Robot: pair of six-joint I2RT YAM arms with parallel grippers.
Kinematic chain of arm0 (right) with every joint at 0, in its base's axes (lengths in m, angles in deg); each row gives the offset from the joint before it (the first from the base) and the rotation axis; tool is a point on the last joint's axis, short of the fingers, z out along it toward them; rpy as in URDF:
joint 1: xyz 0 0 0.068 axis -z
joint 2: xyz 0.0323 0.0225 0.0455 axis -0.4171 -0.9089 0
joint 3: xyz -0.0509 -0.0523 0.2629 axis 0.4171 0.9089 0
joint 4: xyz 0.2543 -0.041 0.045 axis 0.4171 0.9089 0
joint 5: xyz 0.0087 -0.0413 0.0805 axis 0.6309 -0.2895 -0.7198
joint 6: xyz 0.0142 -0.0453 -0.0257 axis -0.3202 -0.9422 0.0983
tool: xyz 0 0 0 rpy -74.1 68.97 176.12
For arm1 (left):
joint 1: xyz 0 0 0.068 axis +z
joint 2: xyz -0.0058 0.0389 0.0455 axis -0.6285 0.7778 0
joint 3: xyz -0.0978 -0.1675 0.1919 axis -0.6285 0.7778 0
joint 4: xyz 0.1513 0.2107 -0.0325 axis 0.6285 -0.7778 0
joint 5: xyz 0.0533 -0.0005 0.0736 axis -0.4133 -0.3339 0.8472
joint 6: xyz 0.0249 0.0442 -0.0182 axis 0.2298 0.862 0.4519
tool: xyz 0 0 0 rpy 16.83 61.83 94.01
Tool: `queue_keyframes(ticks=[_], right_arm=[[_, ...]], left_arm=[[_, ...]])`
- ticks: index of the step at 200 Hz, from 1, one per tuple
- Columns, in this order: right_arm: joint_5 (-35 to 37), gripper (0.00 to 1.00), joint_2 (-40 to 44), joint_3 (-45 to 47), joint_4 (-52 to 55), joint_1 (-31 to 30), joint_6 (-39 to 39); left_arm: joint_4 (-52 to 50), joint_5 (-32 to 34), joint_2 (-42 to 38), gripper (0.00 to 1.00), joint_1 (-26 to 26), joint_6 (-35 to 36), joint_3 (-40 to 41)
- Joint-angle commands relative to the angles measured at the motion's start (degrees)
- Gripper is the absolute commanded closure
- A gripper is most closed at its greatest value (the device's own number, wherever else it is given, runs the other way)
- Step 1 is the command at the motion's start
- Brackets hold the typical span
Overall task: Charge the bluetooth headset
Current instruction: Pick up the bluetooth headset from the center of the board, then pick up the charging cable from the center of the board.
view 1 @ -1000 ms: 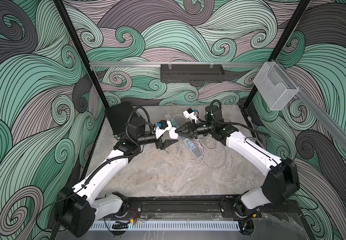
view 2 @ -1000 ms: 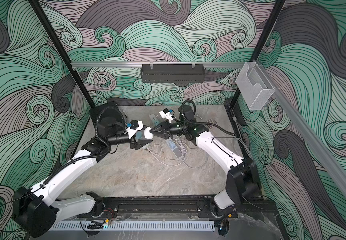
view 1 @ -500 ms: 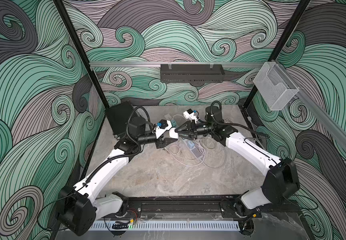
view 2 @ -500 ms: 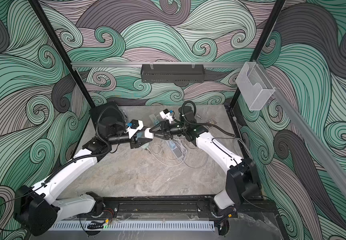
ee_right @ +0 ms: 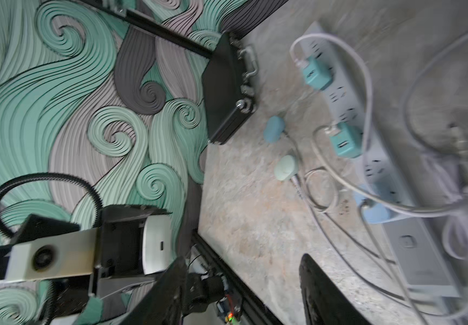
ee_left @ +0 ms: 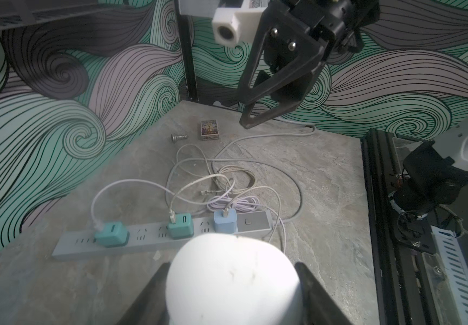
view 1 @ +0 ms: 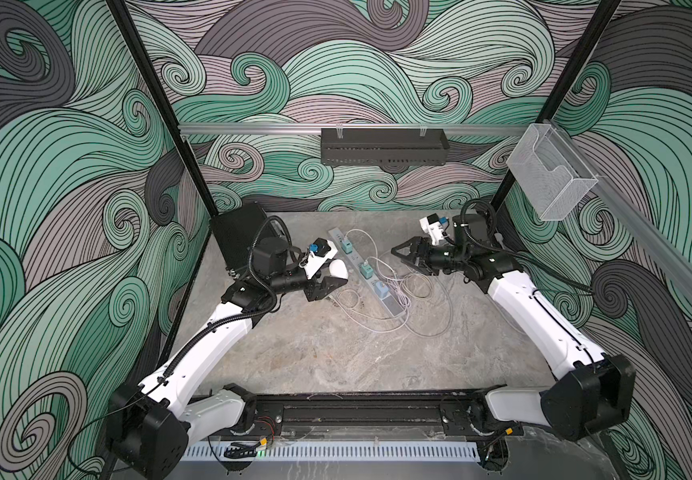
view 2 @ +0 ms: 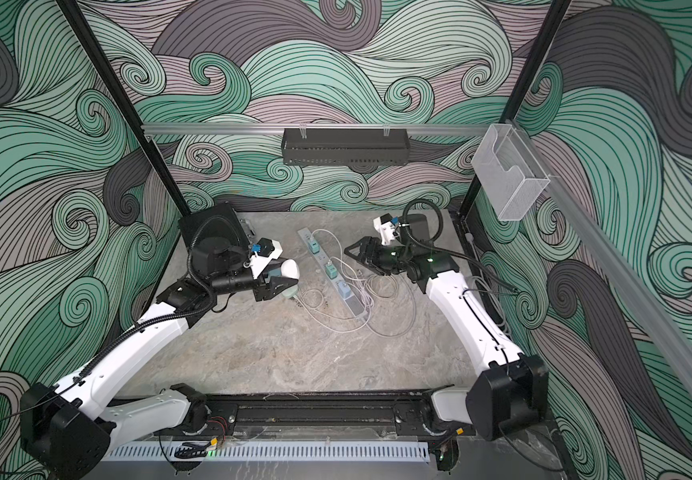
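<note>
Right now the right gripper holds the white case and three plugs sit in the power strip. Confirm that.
Wrong arm: the left gripper holds the white case, as the left wrist view shows; the right gripper is open and empty. Three plugs do sit in the power strip.

Facing left end effector [ee_right: 154,249] clamped on white headset case [ee_right: 158,233]; beyond, across bench [ee_right: 255,225], power strip [ee_right: 348,109], teal chargers [ee_right: 315,74], tangled cables [ee_right: 328,197].
</note>
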Motion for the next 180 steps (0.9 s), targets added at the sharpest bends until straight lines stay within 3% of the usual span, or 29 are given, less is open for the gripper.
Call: queue_keyframes(ticks=[1,51,117,156,180], right_arm=[[13.7,0.41,0.1,0.4,11.9,2.6,-10.1],[15.5,0.52,-4.1,1.3,13.5,6.3,-15.7],[14.4,0.59,-8.1,1.9,13.3,7.6,-23.9],[10.0,0.7,-15.0,-1.1,11.7,8.1,-30.0],[6.7,0.71,-20.7,-3.9,9.3,8.1,-31.3]], left_arm=[[-4.1,3.4,-1.6,0.65,0.6,-4.3,1.7],[-3.6,3.9,-2.1,0.65,0.9,-6.2,4.2],[-2.6,4.4,-0.8,0.66,1.2,-7.7,5.6],[0.2,4.3,-0.4,0.66,1.3,-8.9,6.9],[0.9,4.3,0.6,0.66,1.3,-9.0,6.6]])
